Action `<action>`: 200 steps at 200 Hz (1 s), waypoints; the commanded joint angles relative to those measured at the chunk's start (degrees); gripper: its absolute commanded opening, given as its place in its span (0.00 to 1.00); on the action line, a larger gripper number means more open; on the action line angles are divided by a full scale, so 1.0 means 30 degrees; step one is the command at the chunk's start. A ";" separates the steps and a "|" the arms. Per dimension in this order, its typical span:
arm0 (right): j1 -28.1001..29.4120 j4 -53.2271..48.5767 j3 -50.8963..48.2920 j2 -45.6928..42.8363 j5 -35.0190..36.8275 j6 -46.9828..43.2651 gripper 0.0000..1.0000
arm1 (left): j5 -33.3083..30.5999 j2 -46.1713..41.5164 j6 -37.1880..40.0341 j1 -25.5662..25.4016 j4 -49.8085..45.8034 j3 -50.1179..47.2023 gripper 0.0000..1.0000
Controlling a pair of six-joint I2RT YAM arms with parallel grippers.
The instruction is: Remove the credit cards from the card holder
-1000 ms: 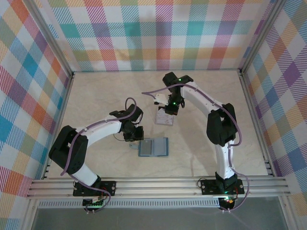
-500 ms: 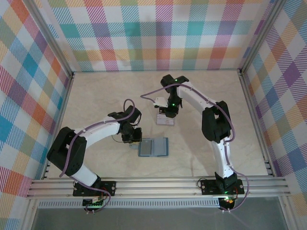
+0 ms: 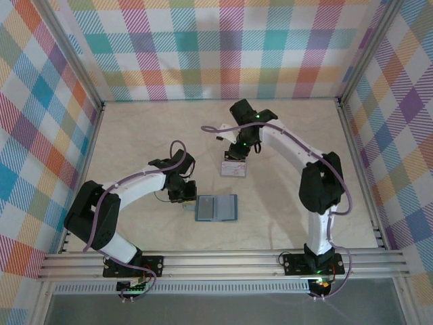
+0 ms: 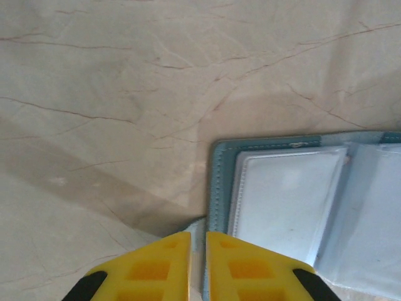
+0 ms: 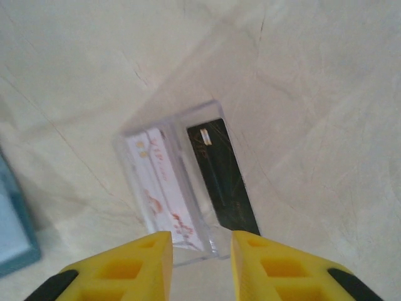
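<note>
Hovering over the credit cards lying on the counter just beyond the open card holder, our right tool gapes empty, set-down seemingly done, while our left tool hovers partly open over the holder's side tab, so next we reach for its slots.

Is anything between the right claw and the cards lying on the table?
Nothing visible. The right claw is open right above the credit cards; the card holder lies apart, nearer the arm bases.

Cream marbled table enclosed by bright plaid walls.
</note>
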 commanded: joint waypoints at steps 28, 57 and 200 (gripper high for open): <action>0.1473 0.3148 -0.3847 -0.2984 -0.2251 0.9532 0.34 | 0.0454 0.1115 0.0814 0.0294 0.0150 -0.0690 0.14; 0.2107 0.5252 -0.6703 -0.4772 -0.3646 1.4612 0.30 | 0.0884 0.1152 0.0854 0.0297 0.0322 -0.1240 0.14; 0.5744 0.8261 -0.8923 -0.1613 -0.7640 2.5384 0.19 | 0.0897 -0.1441 0.0160 0.0195 -0.0017 -0.2176 0.14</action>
